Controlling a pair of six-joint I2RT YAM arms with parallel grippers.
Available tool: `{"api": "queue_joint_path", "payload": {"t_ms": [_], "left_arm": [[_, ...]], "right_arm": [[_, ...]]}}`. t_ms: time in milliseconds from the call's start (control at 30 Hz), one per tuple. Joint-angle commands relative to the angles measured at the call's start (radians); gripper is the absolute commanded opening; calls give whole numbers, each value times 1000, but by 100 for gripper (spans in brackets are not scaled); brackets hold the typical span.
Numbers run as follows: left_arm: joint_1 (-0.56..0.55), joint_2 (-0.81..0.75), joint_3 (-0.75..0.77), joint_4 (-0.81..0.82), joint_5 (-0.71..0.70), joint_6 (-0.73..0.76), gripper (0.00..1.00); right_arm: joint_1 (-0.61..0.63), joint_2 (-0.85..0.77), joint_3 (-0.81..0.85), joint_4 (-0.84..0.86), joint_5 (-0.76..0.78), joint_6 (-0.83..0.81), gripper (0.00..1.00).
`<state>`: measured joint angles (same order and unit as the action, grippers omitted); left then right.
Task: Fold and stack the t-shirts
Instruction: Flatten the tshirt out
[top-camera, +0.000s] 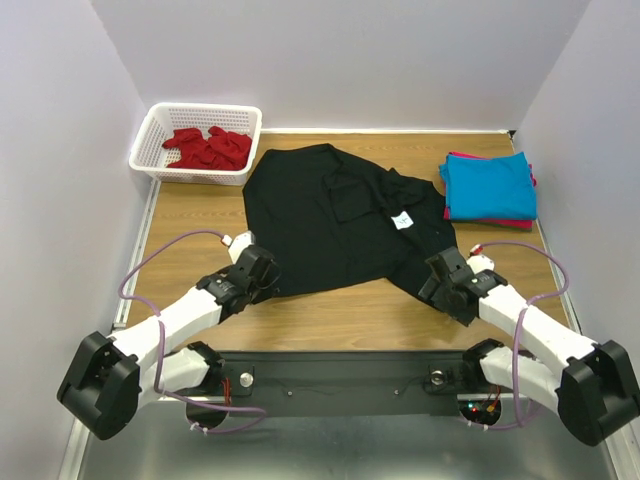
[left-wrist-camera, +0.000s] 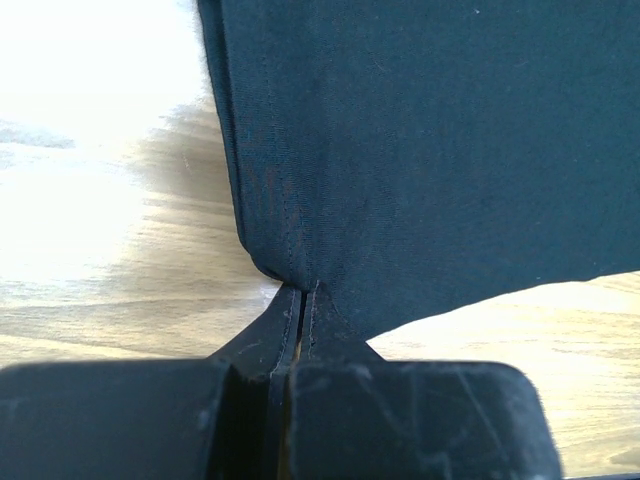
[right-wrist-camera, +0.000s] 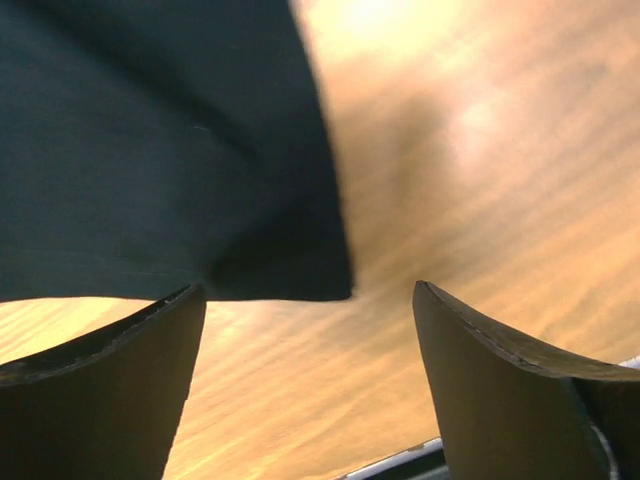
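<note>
While the black shirt (top-camera: 340, 220) lies spread on the counter (top-camera: 330, 320), the left pincer (left-wrist-camera: 300, 298) pinches its near hem corner; the right pincer (right-wrist-camera: 308, 292) gapes beside the other. Limp, light cloth, probably best held at corners.

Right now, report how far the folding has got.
Done: a blue shirt lies folded on a red one, far right. In hand: the black shirt spread out, left tool shut on its near hem, right tool open at the other corner. Left: folding and stacking it, plus the red shirts in the basket.
</note>
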<state>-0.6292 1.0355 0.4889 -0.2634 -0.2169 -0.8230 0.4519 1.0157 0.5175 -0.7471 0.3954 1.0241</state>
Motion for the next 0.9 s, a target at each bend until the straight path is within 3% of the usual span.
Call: {"api": "queue_joint_path", "payload": {"t_ms": [0,233,400,633,767,867], "left_arm": [[-6,-31,-18,13,-15,10,0],[-6,-38,-26,29,-24,7,0],[-4,-34,-35,30,-25,-4,0],[-4,-40,-47,33,-27,-13,0],[-4,-46,-42,35,-27,-13,0],[-4,-55,-38,27,-29,-15,0]], "right_arm": [[-15,-81,-10,-14,45,103,86],[-18,9,-14,26,82,105,69],[-18,79,-8,81,43,68,67],[-18,121,-46,167,26,57,47],[-18,164,-62,222,3,51,40],[-18,166,-48,238,22,36,26]]}}
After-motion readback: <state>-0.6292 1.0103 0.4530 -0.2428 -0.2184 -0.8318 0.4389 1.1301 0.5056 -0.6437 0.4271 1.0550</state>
